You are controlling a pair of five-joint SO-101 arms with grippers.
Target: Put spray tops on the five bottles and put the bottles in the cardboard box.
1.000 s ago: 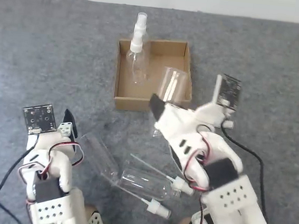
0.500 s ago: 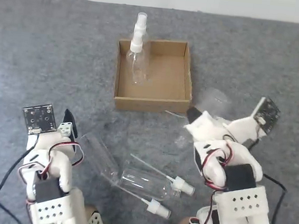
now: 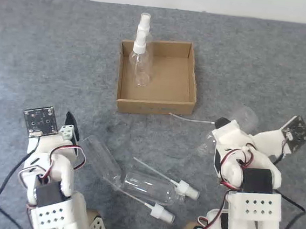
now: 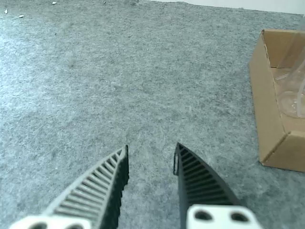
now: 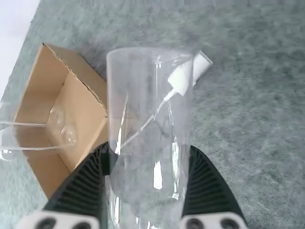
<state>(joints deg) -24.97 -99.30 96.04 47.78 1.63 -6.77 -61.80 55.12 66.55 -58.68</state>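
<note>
Right wrist view: a clear bottle (image 5: 147,95) is gripped between the fingers of the right end effector (image 5: 147,164), near the cardboard box (image 5: 86,102). In the high view, two capped bottles are seen in the box's far left corner. Two more bottles and two spray tops (image 3: 188,191) are laid on the grey bench (image 3: 50,56) between the arms. The left end effector (image 4: 151,150) is held open above bare bench.
</note>
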